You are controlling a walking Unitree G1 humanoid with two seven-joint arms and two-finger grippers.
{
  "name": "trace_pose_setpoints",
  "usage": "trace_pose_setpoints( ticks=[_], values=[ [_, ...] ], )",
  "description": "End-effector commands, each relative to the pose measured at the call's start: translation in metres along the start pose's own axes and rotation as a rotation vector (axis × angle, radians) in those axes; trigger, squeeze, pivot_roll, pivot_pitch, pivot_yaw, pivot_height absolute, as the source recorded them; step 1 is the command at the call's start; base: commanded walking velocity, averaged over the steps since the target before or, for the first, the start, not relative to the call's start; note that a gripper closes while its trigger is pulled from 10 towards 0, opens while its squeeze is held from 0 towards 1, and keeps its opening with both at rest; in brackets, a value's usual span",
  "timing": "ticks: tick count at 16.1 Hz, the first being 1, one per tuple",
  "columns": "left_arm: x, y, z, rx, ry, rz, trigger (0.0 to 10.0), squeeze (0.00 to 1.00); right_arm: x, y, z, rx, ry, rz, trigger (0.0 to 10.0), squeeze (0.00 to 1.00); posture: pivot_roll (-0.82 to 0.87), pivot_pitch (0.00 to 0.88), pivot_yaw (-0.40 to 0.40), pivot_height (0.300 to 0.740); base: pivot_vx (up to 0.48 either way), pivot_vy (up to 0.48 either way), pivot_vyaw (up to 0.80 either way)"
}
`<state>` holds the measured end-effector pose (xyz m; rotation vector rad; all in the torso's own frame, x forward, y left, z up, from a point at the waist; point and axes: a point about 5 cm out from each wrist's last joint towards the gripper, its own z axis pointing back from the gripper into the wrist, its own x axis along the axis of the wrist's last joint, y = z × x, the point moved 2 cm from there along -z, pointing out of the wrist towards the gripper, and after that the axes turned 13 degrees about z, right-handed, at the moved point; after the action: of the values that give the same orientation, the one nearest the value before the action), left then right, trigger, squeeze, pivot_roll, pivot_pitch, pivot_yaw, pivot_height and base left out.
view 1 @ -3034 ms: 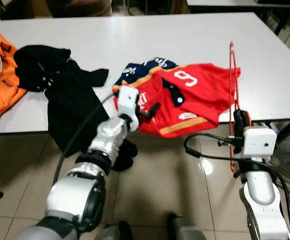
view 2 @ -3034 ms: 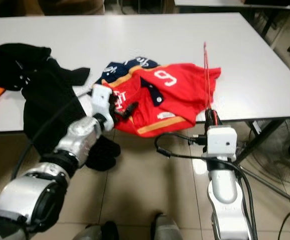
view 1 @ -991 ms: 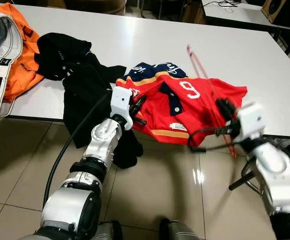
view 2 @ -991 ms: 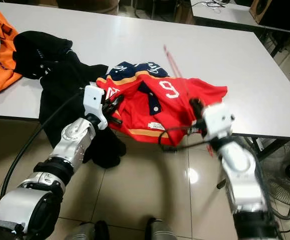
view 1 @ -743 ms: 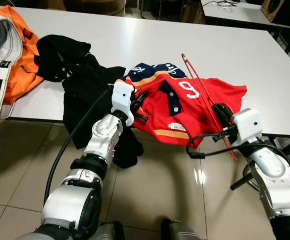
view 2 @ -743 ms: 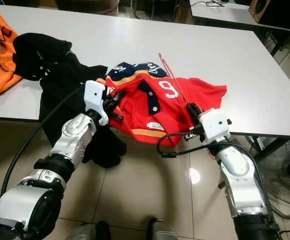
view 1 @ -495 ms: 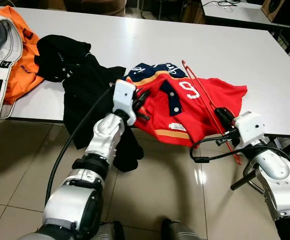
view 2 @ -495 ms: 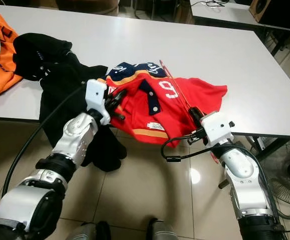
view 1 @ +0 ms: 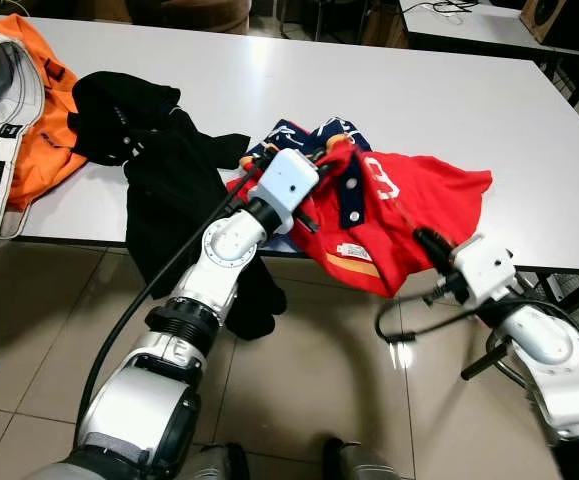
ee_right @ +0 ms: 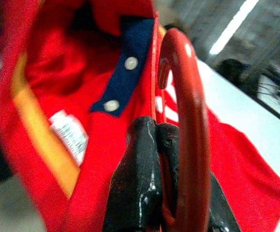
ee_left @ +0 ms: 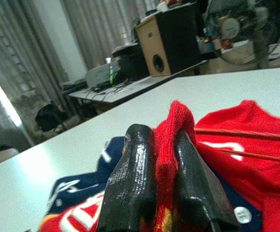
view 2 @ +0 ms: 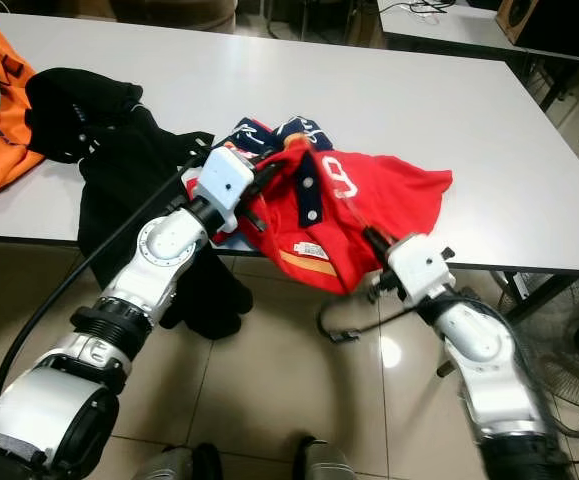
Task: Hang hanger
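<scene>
A red jersey [view 1: 399,215] with a navy button placket is seen draped over the near edge of a white table [view 1: 489,110], partly raised off the surface. Its collar is pinched between the narrow, closed fingers of the left gripper [ee_left: 165,159], which is held over the shirt's near left part. The red hanger [ee_right: 185,125] is gripped by the right gripper [ee_right: 166,145], whose fingers are clamped on its hook; the hanger's thin arms lie across the outside of the shirt toward 11 o'clock, and two thin red rods [ee_left: 236,145] are visible across the fabric in the left wrist view. The right gripper is placed at the table's near edge, at about 4 o'clock from the shirt. A black garment [view 1: 159,180] is spread at 9 o'clock of the jersey, hanging over the table edge, and an orange garment [view 1: 44,120] is lying farther toward 9 o'clock.
</scene>
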<state>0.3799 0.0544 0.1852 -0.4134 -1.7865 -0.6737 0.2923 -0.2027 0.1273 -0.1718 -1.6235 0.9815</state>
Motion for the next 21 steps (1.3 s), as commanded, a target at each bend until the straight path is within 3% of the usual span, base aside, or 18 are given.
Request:
trace_pose_setpoints(
  ticks=[1, 6, 10, 11, 13, 14, 16, 17, 19, 21],
  values=[
    [0.001, 0.005, 0.001, 0.027, 0.0, 0.01, 10.0, 0.0, 0.002, 0.004, 0.006, 0.106, -0.006, 0.055, 0.0, 0.0, -0.25, 0.095, 0.002, 0.74, 0.0, 0.0, 0.0],
    [-0.014, 0.01, 0.007, 0.068, 0.055, 0.04, 10.0, 0.0, 0.007, -0.003, 0.026, 0.332, 0.023, 0.174, 0.0, 0.0, -0.26, 0.097, 0.001, 0.74, 0.0, 0.0, 0.0],
    [-0.02, 0.008, 0.009, 0.064, 0.08, 0.044, 10.0, 0.0, 0.017, -0.008, 0.021, 0.326, -0.006, 0.199, 0.0, 0.0, -0.25, 0.086, 0.002, 0.74, 0.0, 0.0, 0.0],
    [-0.022, 0.008, 0.01, 0.063, 0.089, 0.04, 10.0, 0.0, 0.022, -0.017, 0.023, 0.301, -0.003, 0.215, 0.0, 0.0, -0.25, 0.085, 0.002, 0.74, 0.0, 0.0, 0.0],
    [-0.025, 0.007, 0.012, 0.065, 0.097, 0.045, 10.0, 0.0, 0.019, -0.08, 0.029, -0.018, 0.05, 0.292, 0.0, 0.0, -0.25, 0.084, 0.004, 0.74, 0.0, 0.0, 0.0],
    [-0.025, 0.007, 0.012, 0.064, 0.1, 0.047, 10.0, 0.0, 0.017, -0.096, 0.031, -0.122, 0.063, 0.282, 0.0, 0.0, -0.26, 0.084, 0.008, 0.74, 0.0, 0.0, 0.0],
    [-0.027, 0.006, 0.012, 0.06, 0.104, 0.049, 10.0, 0.0, 0.015, -0.096, 0.031, -0.148, 0.051, 0.2, 0.0, 0.0, -0.25, 0.085, 0.012, 0.74, 0.0, 0.0, 0.0],
    [-0.027, 0.006, 0.012, 0.056, 0.106, 0.055, 10.0, 0.0, 0.021, -0.068, 0.03, -0.014, 0.005, 0.122, 0.0, 0.0, -0.26, 0.09, 0.018, 0.74, 0.0, 0.0, 0.0],
    [-0.03, 0.005, 0.014, 0.056, 0.119, 0.06, 10.0, 0.0, 0.037, -0.047, 0.033, 0.14, -0.054, 0.097, 0.0, 0.0, -0.26, 0.094, 0.019, 0.74, 0.0, 0.0, 0.0],
    [-0.032, 0.006, 0.015, 0.056, 0.124, 0.06, 10.0, 0.0, 0.05, -0.051, 0.036, 0.171, -0.089, 0.114, 0.0, 0.0, -0.26, 0.1, 0.027, 0.74, 0.0, 0.0, 0.0]
  ],
)
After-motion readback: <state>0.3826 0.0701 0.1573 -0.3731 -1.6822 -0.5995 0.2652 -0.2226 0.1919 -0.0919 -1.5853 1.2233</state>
